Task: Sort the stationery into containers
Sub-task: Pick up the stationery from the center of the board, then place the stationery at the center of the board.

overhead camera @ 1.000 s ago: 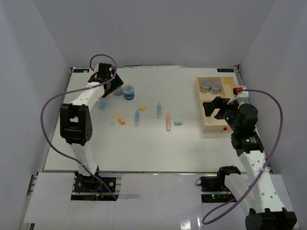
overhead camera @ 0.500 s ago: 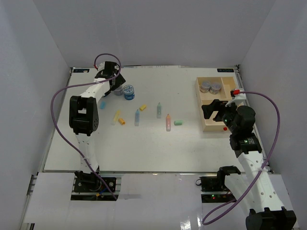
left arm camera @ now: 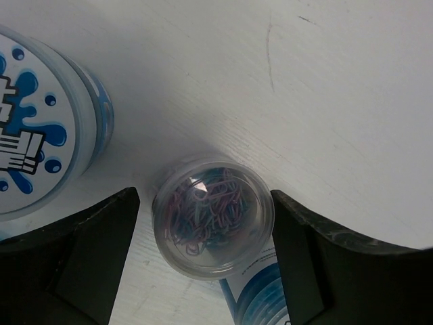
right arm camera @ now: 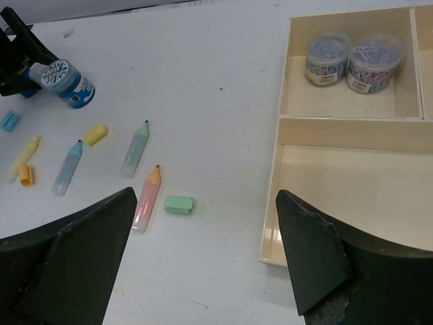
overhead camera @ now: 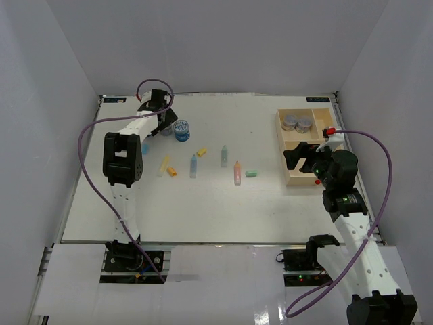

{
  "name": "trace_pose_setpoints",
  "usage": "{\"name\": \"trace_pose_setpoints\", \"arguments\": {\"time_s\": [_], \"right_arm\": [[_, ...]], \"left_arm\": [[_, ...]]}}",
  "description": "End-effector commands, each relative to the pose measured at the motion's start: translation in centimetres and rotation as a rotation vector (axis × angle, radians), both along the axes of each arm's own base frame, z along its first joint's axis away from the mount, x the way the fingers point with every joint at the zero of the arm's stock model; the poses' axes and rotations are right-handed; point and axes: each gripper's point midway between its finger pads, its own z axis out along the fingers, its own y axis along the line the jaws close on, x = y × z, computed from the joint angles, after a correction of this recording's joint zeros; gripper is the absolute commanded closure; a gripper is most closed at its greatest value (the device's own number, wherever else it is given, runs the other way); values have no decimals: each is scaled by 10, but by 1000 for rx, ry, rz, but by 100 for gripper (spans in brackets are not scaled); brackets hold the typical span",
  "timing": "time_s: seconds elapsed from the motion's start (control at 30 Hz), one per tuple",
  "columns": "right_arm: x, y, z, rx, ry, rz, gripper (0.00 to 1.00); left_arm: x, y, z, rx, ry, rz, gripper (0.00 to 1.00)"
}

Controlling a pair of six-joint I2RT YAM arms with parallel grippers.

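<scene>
A clear round tub of coloured paper clips [left arm camera: 212,215] stands on the table between the fingers of my left gripper [left arm camera: 205,198]. The jaws are open around it, with a gap on the left side. A blue-and-white patterned tub [left arm camera: 40,128] stands just beside it [overhead camera: 181,130]. Pastel markers and caps lie mid-table: yellow marker [overhead camera: 164,163], blue marker [right arm camera: 67,167], green marker [right arm camera: 135,149], orange marker [right arm camera: 147,198], green cap [right arm camera: 179,204]. My right gripper [right arm camera: 206,223] hangs open and empty over the wooden tray's [right arm camera: 270,196] left edge.
Two clear clip tubs [right arm camera: 327,57] [right arm camera: 374,61] sit in the tray's small back section; the large section holds nothing. A yellow cap [right arm camera: 95,134], an orange cap [right arm camera: 26,175] and a blue cap [right arm camera: 9,120] lie near the markers. White walls enclose the table.
My left gripper has moved in over the clear tub at the back left and its jaws have narrowed slightly. The right gripper has drifted a little leftward over the tray.
</scene>
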Motion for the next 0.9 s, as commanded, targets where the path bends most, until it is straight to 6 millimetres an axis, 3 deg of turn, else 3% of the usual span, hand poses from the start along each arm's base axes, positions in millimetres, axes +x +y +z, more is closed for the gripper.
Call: {"name": "trace_pose_setpoints", "arguments": {"time_s": [0.0, 0.17, 0.3, 0.4, 0.5, 0.6, 0.63, 0.67, 0.7, 0.73, 0.77, 0.83, 0.87], "right_arm": [[4, 0, 9, -8, -49, -3, 10], [4, -1, 6, -8, -42, -7, 10], [4, 0, 6, -10, -41, -6, 10], [4, 0, 6, -11, -42, -5, 10], [4, -1, 6, -17, -37, -6, 10], [2, 0, 8, -19, -36, -1, 10], [1, 1, 9, -20, -37, 4, 10], [1, 1, 10, -20, -37, 10, 10], [0, 3, 11, -18, -37, 18, 10], [-1, 6, 10, -17, -35, 36, 10], [-2, 7, 12, -17, -37, 44, 10], [-6, 15, 14, -18, -45, 96, 9], [-7, 18, 15, -20, -47, 110, 9]], "left_arm": [[7, -2, 27, 8, -53, -8, 13], [2, -4, 29, 8, -48, -28, 27], [-5, 0, 49, 24, -71, -35, 44], [-10, 1, 60, 34, -82, -50, 47], [-16, 1, 84, 43, -112, -83, 48], [-32, -2, 107, 38, -135, -127, 47], [-41, -3, 105, 29, -123, -146, 47], [-50, -13, 121, -5, -145, -210, 46], [-57, -21, 124, -24, -145, -246, 45], [-72, -27, 114, -42, -112, -283, 45], [-85, -38, 129, -62, -136, -339, 45], [-109, -61, 129, -66, -126, -413, 44], [-128, -69, 115, -59, -91, -446, 44]]}}
